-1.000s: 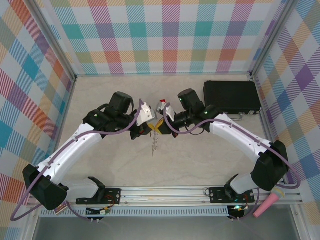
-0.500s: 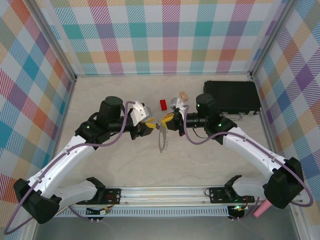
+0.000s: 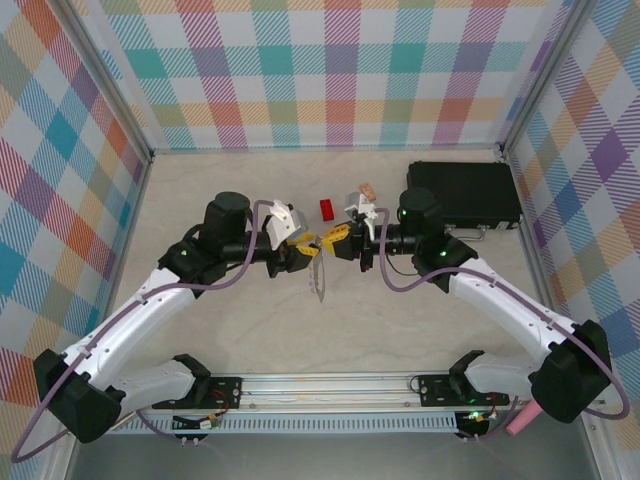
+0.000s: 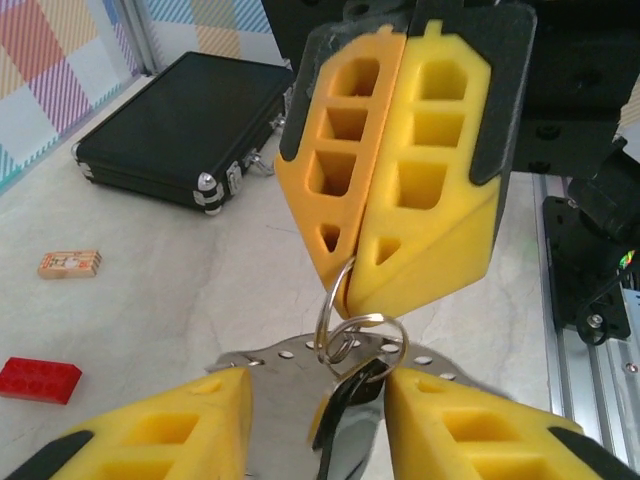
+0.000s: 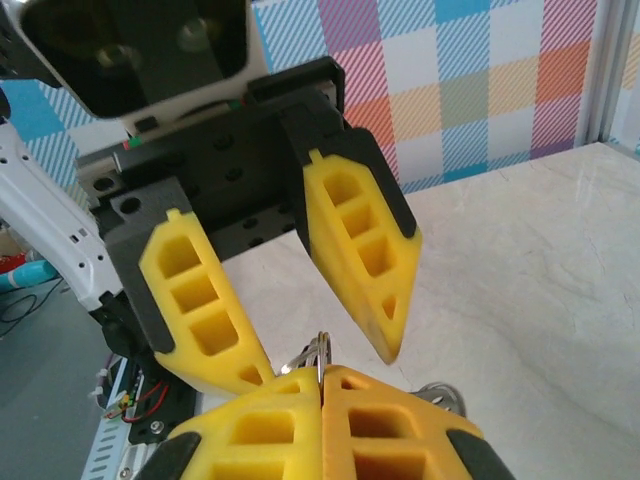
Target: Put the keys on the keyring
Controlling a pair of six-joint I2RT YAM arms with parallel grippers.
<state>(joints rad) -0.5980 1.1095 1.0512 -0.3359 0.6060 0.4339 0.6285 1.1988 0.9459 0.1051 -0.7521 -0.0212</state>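
Here, the key (image 4: 345, 396) hangs by its black head from a small wire loop (image 4: 360, 330), in the gap between the two yellow fingers (image 4: 160, 432) of the left tool (image 3: 303, 246). Those fingers stand apart, and I cannot see them touching the key.

The loop links into a second loop that runs up into the tips of the right tool (image 3: 333, 240). That tool's fingers are pressed flat together and clamped on it. The keyring (image 3: 318, 281), a flat grey band with small holes along it, dangles below this pinch. In the left wrist view it lies just behind the key. From above it shows as a thin grey sliver hanging between the two tools over the bench (image 3: 400, 320). Whether its lower end touches the bench I cannot tell.

The two tools face each other tip to tip near the middle of the bench. Just beyond them lies a red block (image 3: 327, 208), with a small tan block (image 3: 367, 190) a little farther back and to the right. A black case (image 3: 462, 193) sits at the far right.
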